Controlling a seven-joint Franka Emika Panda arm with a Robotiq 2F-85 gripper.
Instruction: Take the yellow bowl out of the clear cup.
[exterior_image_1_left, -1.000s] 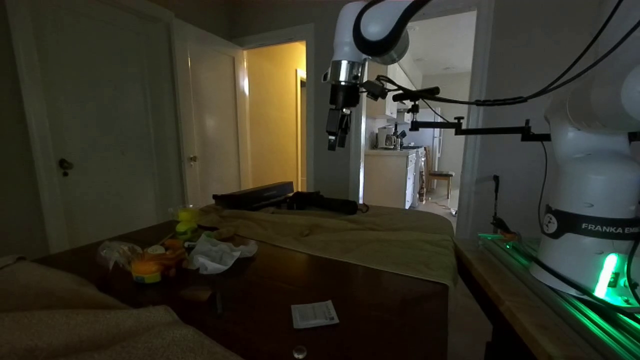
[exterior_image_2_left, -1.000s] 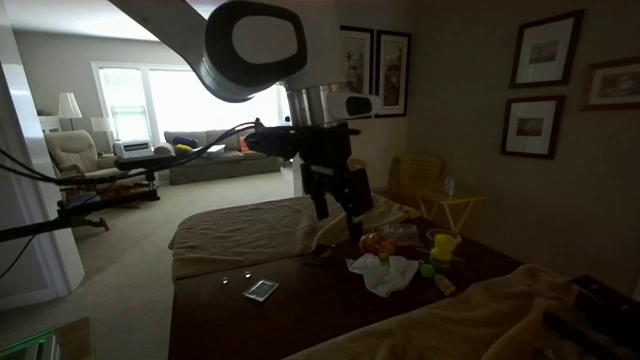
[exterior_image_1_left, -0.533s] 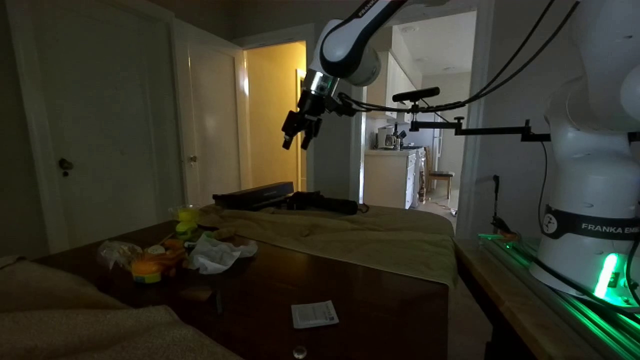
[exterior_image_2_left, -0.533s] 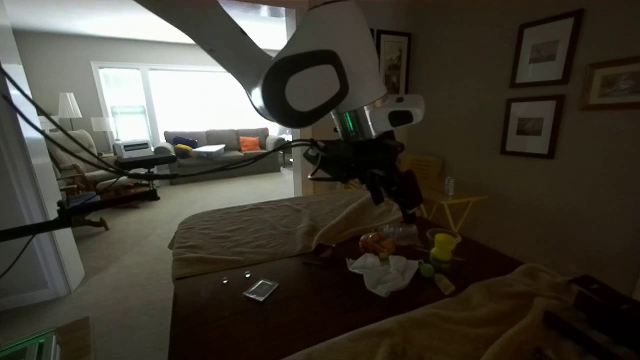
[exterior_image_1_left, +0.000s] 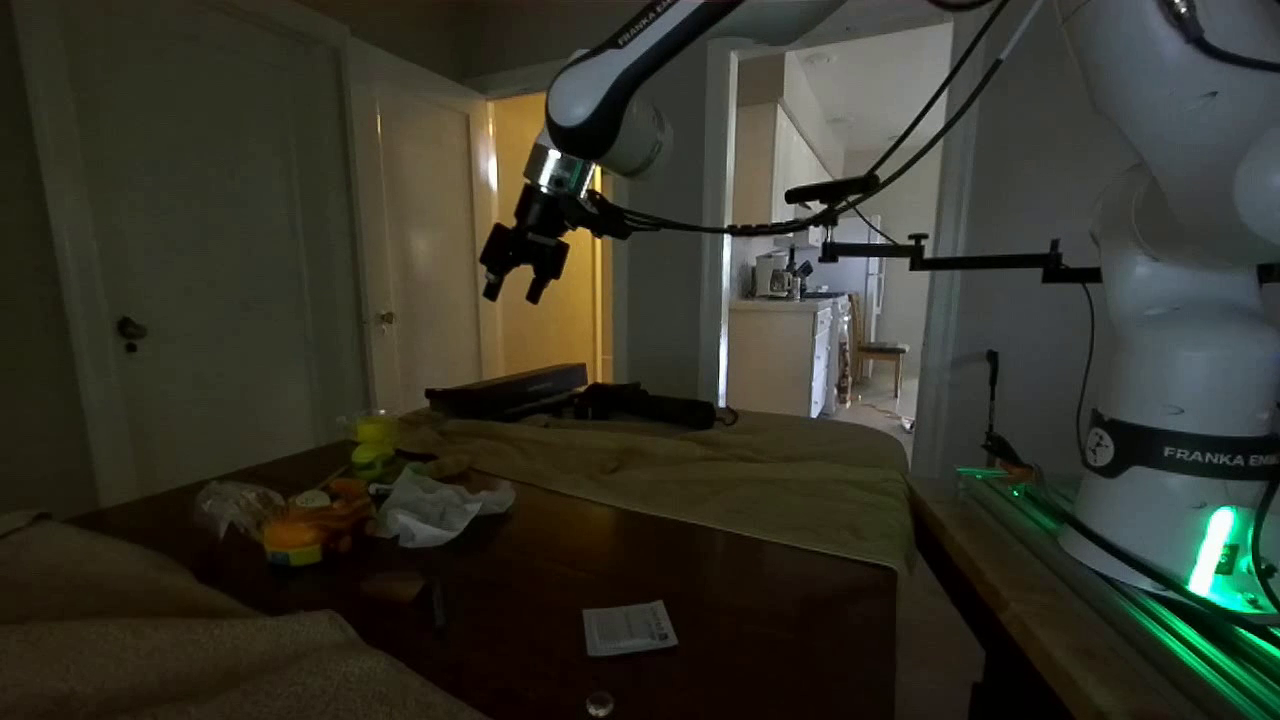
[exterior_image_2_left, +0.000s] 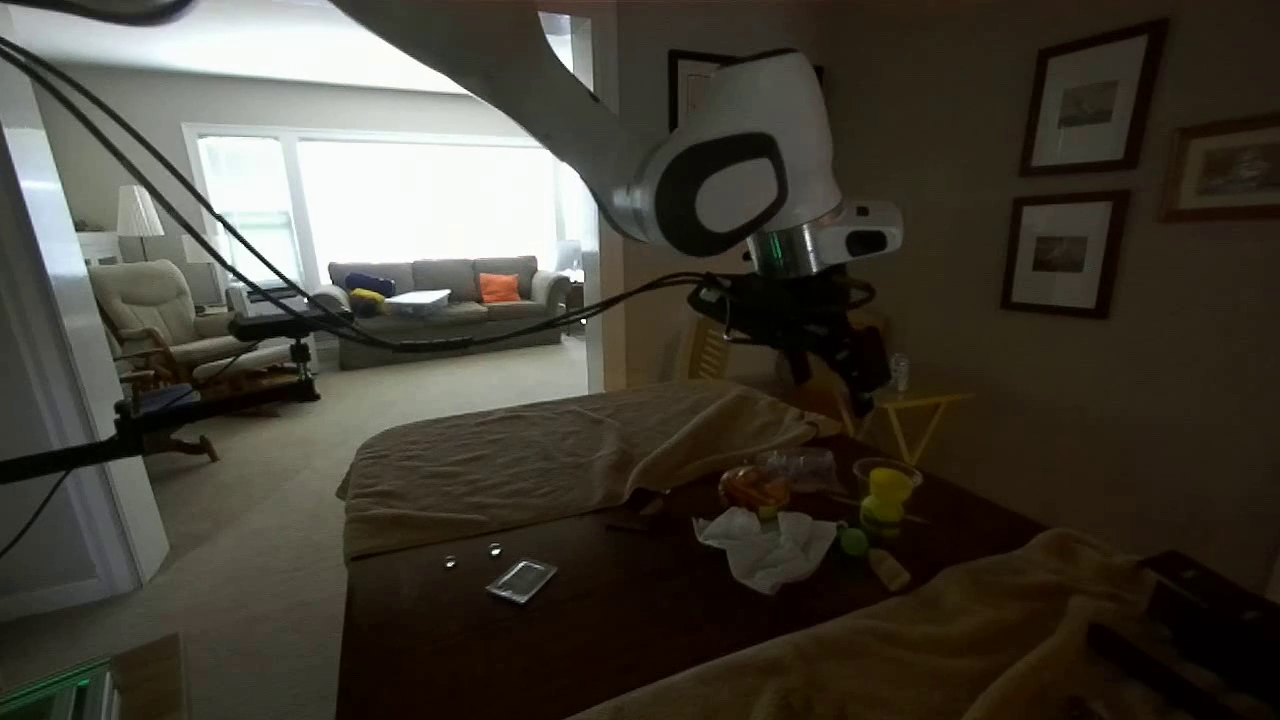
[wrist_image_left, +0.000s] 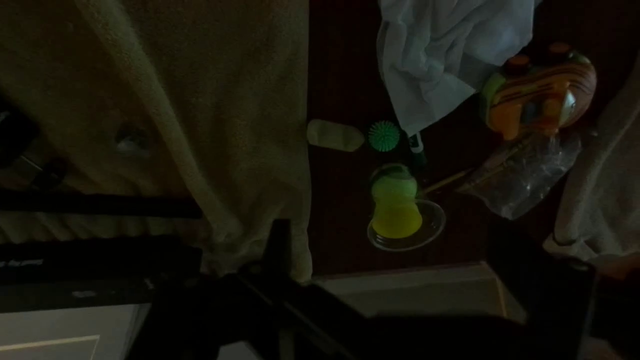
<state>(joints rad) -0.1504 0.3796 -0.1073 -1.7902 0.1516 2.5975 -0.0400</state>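
The yellow bowl (wrist_image_left: 397, 220) is bright yellow-green and sits inside the clear cup (wrist_image_left: 434, 235) in the wrist view. It tapers to a waist above a greener part. In both exterior views the bowl (exterior_image_1_left: 376, 430) (exterior_image_2_left: 890, 486) stands near the table's far edge, with the cup's clear rim (exterior_image_2_left: 915, 470) around its top. My gripper (exterior_image_1_left: 514, 291) is open and empty, high above the table and tilted. It also shows in an exterior view (exterior_image_2_left: 830, 390). In the wrist view its fingers (wrist_image_left: 390, 227) stand wide apart, one on each side of the cup in the picture, well short of it.
Beside the cup lie a green spiky ball (wrist_image_left: 384, 136), a pale block (wrist_image_left: 335, 135), a white cloth (wrist_image_left: 445, 65), an orange toy (wrist_image_left: 537, 95) and a clear plastic bag (wrist_image_left: 525, 175). A towel (wrist_image_left: 240, 125) borders them. Black boxes (exterior_image_1_left: 510, 390) lie on the towel.
The arm has swung outward over the table toward the cup, and the gripper has tilted. It moved left in one exterior picture and right in another. The objects on the table have not moved.
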